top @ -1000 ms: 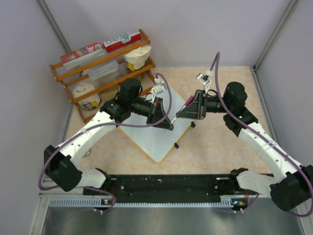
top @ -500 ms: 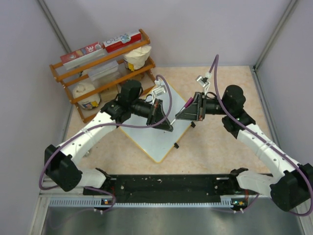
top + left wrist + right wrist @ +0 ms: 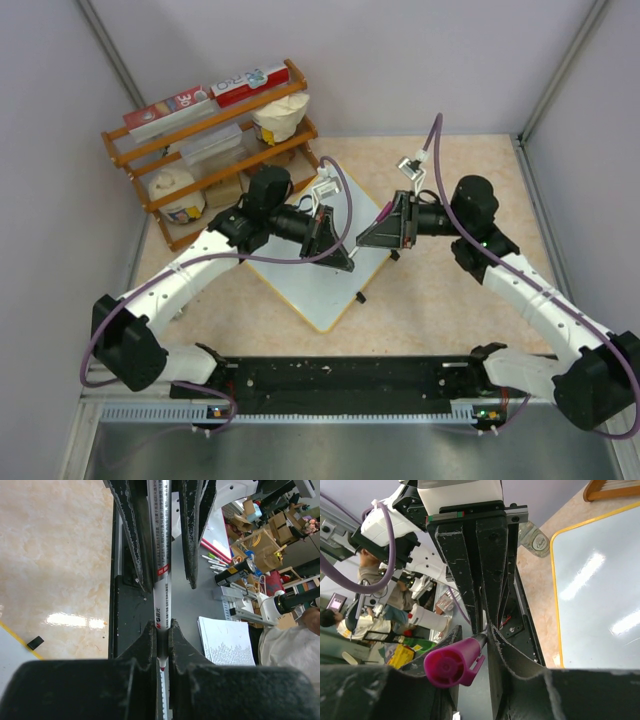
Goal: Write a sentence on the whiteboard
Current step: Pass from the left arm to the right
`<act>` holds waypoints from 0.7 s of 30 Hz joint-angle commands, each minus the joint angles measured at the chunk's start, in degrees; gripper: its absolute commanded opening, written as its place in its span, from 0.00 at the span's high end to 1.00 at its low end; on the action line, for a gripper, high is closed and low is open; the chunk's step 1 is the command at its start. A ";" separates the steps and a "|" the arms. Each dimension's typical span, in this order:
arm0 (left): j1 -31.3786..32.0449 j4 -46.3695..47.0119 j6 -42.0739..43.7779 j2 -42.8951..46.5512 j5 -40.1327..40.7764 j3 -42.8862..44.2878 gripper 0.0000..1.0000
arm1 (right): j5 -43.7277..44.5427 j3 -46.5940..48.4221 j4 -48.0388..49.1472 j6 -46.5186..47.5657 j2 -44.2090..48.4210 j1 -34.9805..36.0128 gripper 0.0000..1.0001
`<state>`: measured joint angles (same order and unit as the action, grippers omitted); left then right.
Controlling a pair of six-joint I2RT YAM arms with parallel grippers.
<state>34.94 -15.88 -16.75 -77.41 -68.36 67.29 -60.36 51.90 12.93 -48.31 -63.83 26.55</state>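
The whiteboard (image 3: 318, 288) lies turned like a diamond mid-table; its yellow rim also shows in the right wrist view (image 3: 600, 595). Both grippers meet well above its far right side. My left gripper (image 3: 347, 258) is shut on a white marker (image 3: 161, 575), whose red nib points back toward the left wrist between the fingers (image 3: 145, 645). My right gripper (image 3: 367, 238) is partly open around the same marker's other end. That end's magenta cap (image 3: 452, 665) sticks out toward the right wrist and shows in the top view (image 3: 385, 210). The board's surface looks blank.
A wooden rack (image 3: 215, 150) with boxes and bags stands at the back left. Two small black clips (image 3: 361, 297) sit on the board's right edge. The black base rail (image 3: 340, 375) runs along the near edge. Walls close in on three sides.
The right arm has shifted slightly left, toward the left gripper. The marker stays held in the left gripper over the board, with the right one loose around it.
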 commanded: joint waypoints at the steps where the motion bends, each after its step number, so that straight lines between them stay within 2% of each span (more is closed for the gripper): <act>1: 0.39 2.70 0.85 0.68 1.56 -0.58 1.00 | -0.73 -0.13 4.91 -1.61 0.55 1.76 0.74; 4: 0.57 2.61 0.67 0.68 1.74 -0.67 1.00 | -0.64 -0.39 5.09 -1.70 0.64 2.28 0.80; 5: 0.66 2.69 0.67 0.76 1.82 -0.75 1.00 | -0.46 -0.40 4.39 -1.35 0.73 2.28 0.92; 6: 0.66 2.61 0.84 0.77 1.91 -0.84 1.00 | -0.29 -0.40 4.04 -0.82 0.81 2.46 0.99; 14: 0.57 1.21 2.07 2.52 4.19 -1.46 0.98 | 3.57 1.01 -4.83 5.85 3.10 2.46 1.00; 15: 0.48 -0.02 3.29 2.87 5.76 -0.93 0.90 | 4.10 1.18 -6.67 6.30 3.45 2.46 1.00; 16: 0.57 -0.73 3.74 3.57 6.74 -0.67 0.74 | 4.80 1.62 -7.65 7.00 3.63 2.46 1.00; 18: 0.48 -1.52 4.01 4.71 9.45 -0.84 0.52 | 7.18 1.89 -9.40 8.32 4.07 2.46 1.00; 20: 0.48 -1.00 3.75 7.00 11.48 -1.37 0.35 | 10.24 1.72 -11.60 9.29 4.94 2.37 1.00; 21: 0.48 0.05 3.31 7.88 12.54 -2.33 0.30 | 11.39 1.54 -12.04 9.38 5.38 2.46 1.00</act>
<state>35.51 -17.98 -14.72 -74.83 -61.21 66.00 -53.93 51.05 4.34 -41.95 -61.12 27.99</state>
